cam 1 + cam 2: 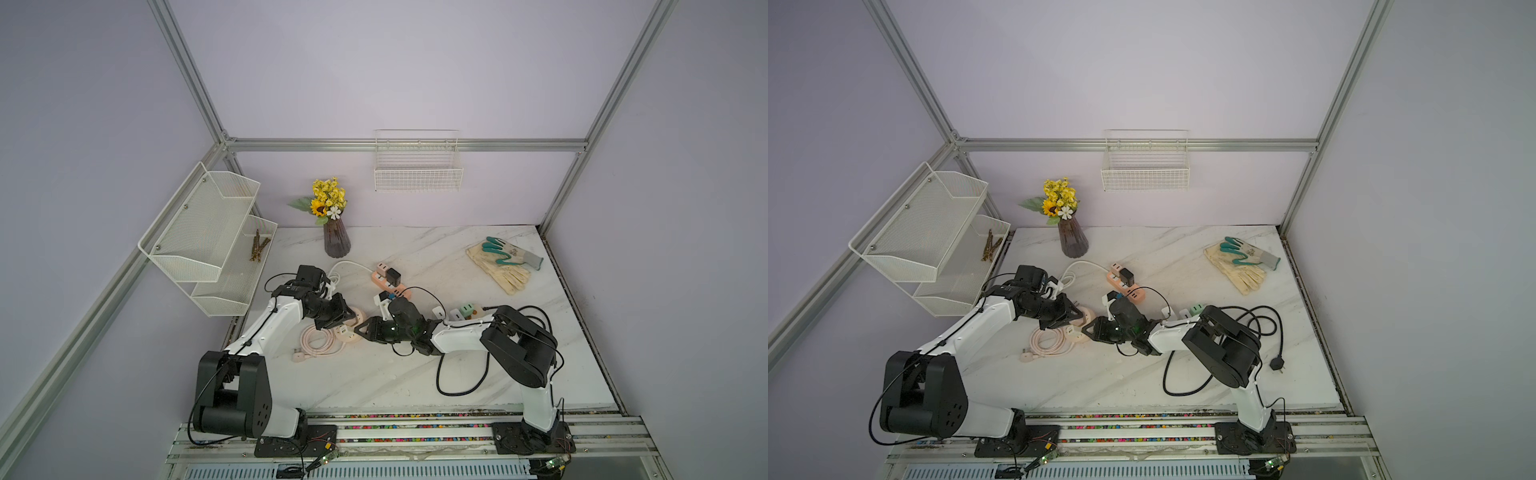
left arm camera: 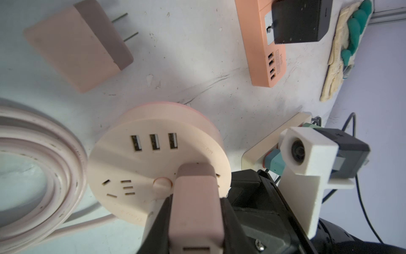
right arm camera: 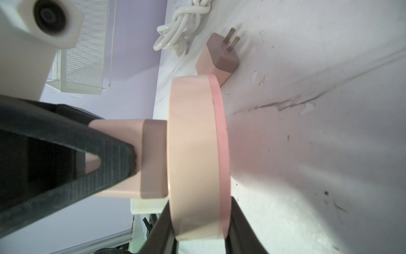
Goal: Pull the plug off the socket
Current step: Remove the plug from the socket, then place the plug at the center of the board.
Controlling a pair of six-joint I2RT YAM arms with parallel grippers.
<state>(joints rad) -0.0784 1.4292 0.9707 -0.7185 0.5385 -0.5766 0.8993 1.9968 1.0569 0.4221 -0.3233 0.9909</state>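
Plug (image 2: 196,209); pale pink; mauve band against socket (image 2: 140,167)

Round pale-pink socket (image 2: 153,160) is held up off the white surface (image 2: 197,77), three USB ports showing, its rim squeezed by the right pincer (image 3: 200,220). The pink block plug (image 3: 151,158) stands seated in it, darker face flush against the top, clamped by the left pincer (image 2: 194,201).
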